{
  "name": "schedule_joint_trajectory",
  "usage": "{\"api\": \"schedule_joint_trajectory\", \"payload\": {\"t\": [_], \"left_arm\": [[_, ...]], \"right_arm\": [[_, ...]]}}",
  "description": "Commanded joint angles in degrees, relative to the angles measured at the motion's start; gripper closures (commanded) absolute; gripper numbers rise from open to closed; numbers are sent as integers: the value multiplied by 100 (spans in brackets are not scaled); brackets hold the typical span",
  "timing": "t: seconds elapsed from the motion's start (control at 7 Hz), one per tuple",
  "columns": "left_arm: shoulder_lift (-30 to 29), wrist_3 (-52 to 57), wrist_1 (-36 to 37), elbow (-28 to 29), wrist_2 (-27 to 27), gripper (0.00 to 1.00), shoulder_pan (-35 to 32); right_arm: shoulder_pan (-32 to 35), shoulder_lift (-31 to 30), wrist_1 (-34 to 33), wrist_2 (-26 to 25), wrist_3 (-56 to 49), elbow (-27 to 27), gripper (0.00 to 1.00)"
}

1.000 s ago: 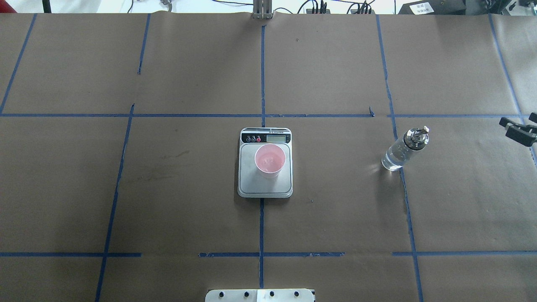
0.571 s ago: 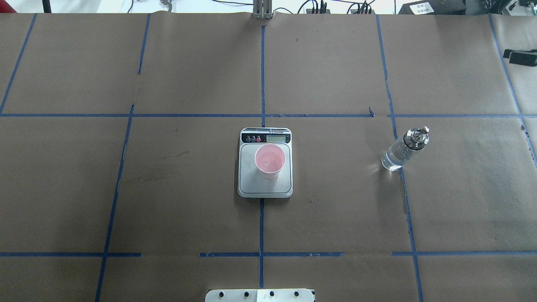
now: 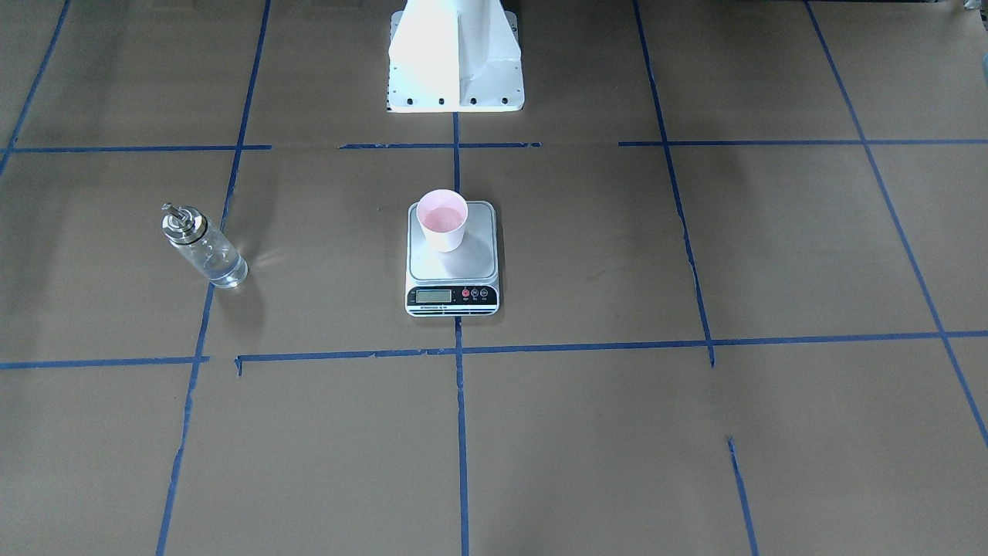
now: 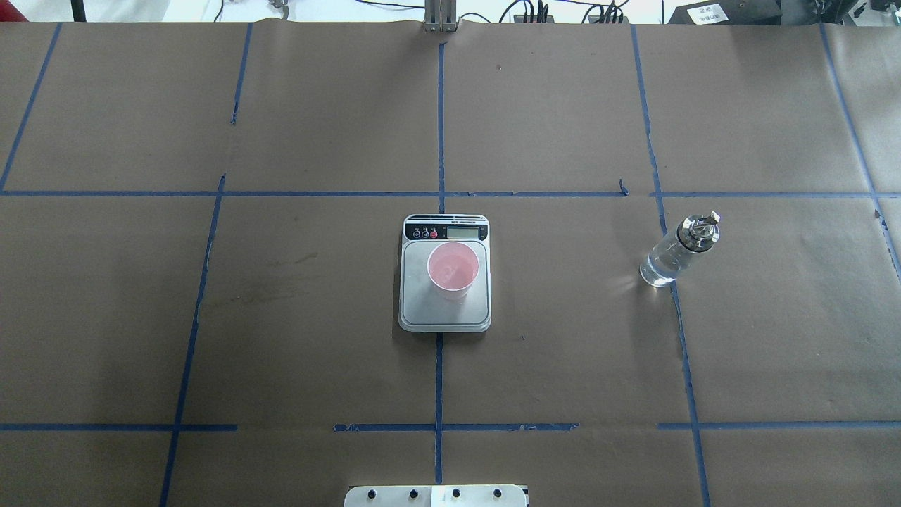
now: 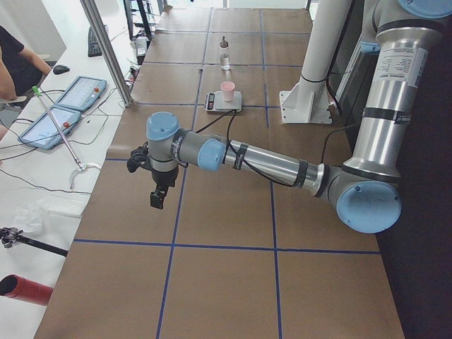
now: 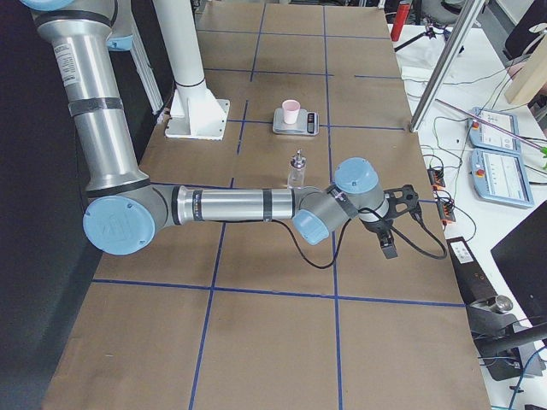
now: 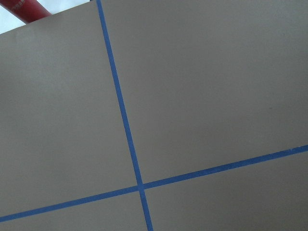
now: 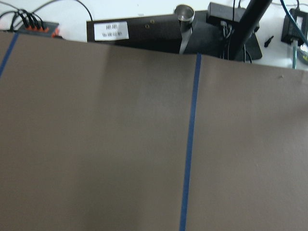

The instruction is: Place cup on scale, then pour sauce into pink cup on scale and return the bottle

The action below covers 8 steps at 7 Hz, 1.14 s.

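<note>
The pale pink cup [image 4: 453, 267] stands upright on the silver platform of the scale [image 4: 422, 310], near its middle; it also shows in the front view [image 3: 441, 218]. The clear glass bottle [image 4: 676, 252] with its silver spout stands alone on the table to the right, with clear sauce [image 4: 658, 271] in its lower part. My left gripper [image 5: 157, 191] shows only in the left side view, far from the scale, near the table's end. My right gripper [image 6: 389, 243] shows only in the right side view, beyond the bottle [image 6: 297, 168]. I cannot tell if either is open.
The robot base plate [image 4: 436, 495] sits at the near middle edge. Blue tape lines grid the brown paper. Tablets [image 5: 78, 92] and a metal post [image 5: 106, 49] stand off the operators' side. Black boxes and cables [image 8: 144, 33] lie past the table's right end.
The right gripper, seen at the overhead view's right edge a second ago, has moved away and out of that view. Cup, scale and bottle have not moved.
</note>
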Motion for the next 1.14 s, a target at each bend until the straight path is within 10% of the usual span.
{"api": "schedule_joint_trajectory", "payload": {"t": [0.0,0.29,1.0], "left_arm": [[46,560,79,383,-557,0,-417],[493,553,9,403,-816,0,-419],[504,553,369,464,-790,0,-577]], "right_arm": [[141,189,-2759,103,-1878,485,0],[203,-351,-3560,181,-2299,1274,0],[194,-1129,-2796,269,-2211,1226,0]]}}
